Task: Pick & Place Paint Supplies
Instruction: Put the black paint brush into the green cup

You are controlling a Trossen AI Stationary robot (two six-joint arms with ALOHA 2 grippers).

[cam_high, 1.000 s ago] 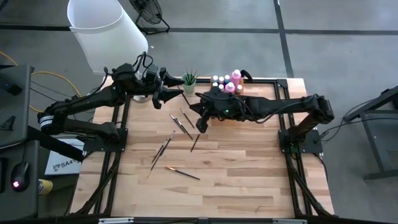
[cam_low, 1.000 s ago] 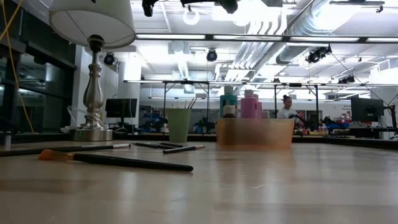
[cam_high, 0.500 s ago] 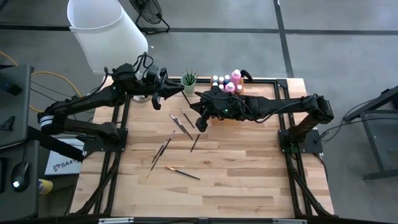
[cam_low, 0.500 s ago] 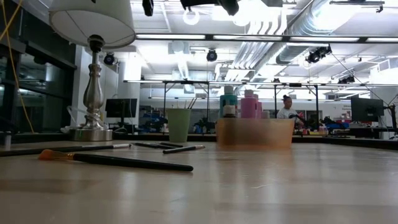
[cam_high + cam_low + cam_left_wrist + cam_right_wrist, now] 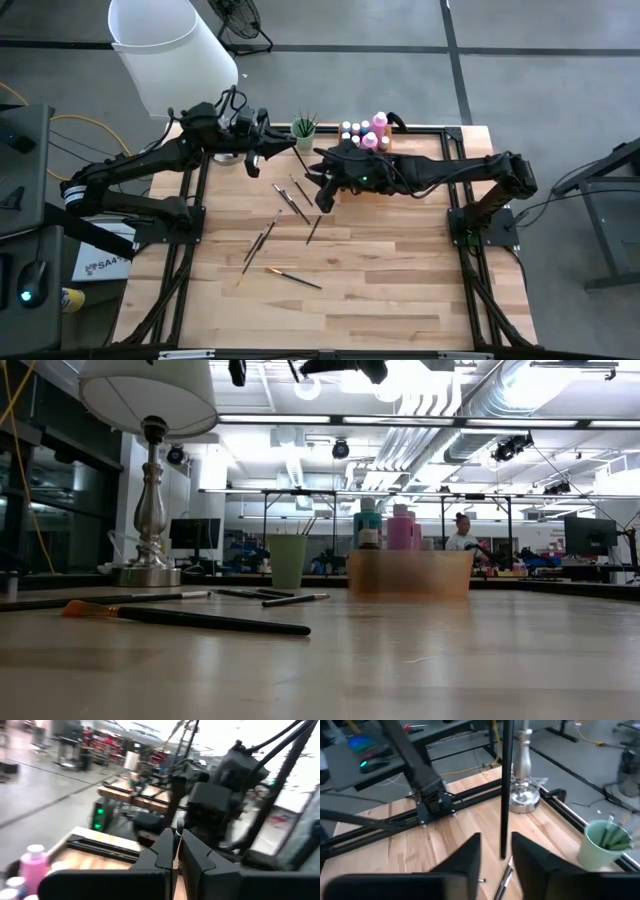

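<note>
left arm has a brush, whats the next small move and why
Probably shift the left tool a little toward the green cup and line up over it. Its wrist view shows it shut on a paintbrush, and the cup close beside it already holds others. The right tool waits over the loose paintbrushes.

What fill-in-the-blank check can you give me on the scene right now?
The left hand is shut on a ___.
The cup on the table is ___ in colour.
The lamp has a ___ shade.
Missing words: paintbrush; green; white.
</note>
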